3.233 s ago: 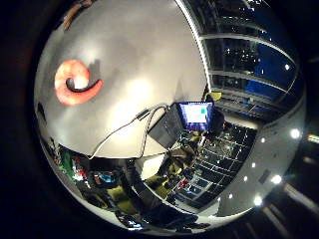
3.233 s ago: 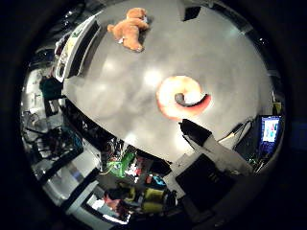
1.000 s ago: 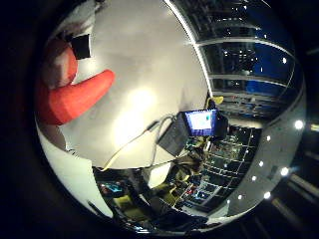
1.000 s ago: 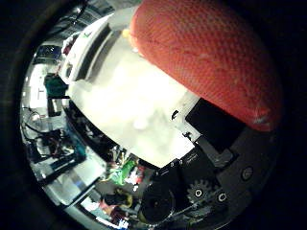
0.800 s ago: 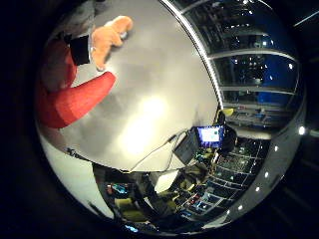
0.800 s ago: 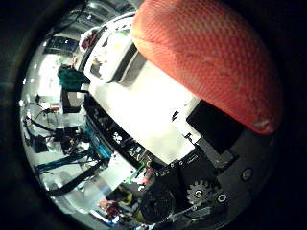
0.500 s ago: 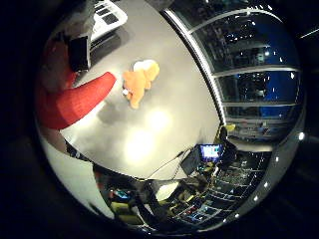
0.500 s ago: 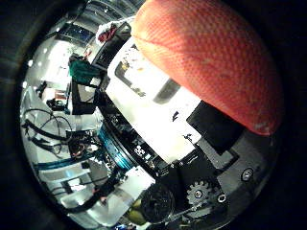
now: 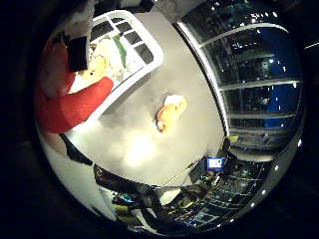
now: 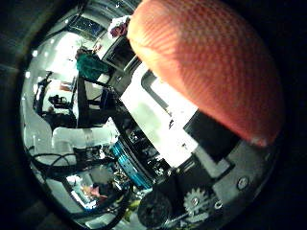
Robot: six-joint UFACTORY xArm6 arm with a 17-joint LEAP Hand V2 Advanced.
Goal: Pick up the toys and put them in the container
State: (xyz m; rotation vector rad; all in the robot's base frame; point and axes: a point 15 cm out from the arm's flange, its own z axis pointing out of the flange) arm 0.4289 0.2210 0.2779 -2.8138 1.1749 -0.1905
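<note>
Toy in hand: orange-red plush shrimp (image 10: 211, 72), bulking large against the palm in the thumb side view; its tail end shows as a red curve (image 9: 70, 107) in the little finger side view
Hand: the hand (image 10: 216, 139) has its black and white parts pressed against the shrimp, so it reads as closed round the toy, carried clear of the table
Container: white slotted basket (image 9: 142, 47) on the grey table (image 9: 144, 149), with a pale, yellow and green toy already lying inside it
Shrimp versus container: the red tail lies across the basket's near rim in the view; whether the toy is truly over the opening or only beside it I cannot tell
Other toy: small orange plush animal (image 9: 169, 113) lying on the table, near the basket but apart from it, untouched
Step in hand: judged to be the carry of the shrimp toward the basket, release not yet made
Next move calls for: bringing the palm squarely above the basket's open top, low enough that the soft toy drops inside the rim, then letting the fingers relax
Risk: the long tail may catch the rim and tip the toy out onto the table
After that: the orange plush animal is left to fetch
</note>
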